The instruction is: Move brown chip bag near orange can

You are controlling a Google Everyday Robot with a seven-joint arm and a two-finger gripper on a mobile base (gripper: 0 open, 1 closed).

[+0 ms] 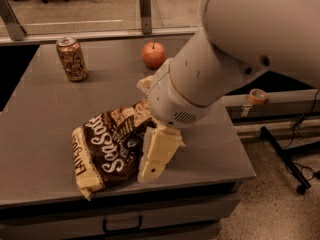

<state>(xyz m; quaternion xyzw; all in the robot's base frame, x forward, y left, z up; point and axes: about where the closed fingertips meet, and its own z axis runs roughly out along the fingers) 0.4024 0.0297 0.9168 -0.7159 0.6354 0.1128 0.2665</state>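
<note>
The brown chip bag [107, 146] lies flat near the front of the grey table [45, 114], dark brown with cream edges and white script lettering. The orange can [72, 59] stands upright at the far left of the table, well apart from the bag. My gripper [156, 156] hangs down from the big white arm, right over the bag's right edge near the table's front. The arm hides the bag's upper right corner.
A red apple [153, 54] sits at the back middle of the table, right of the can. A roll of tape [257, 95] rests on a ledge to the right. The table's front edge is just below the bag; black stand legs [285, 156] lie on the floor at right.
</note>
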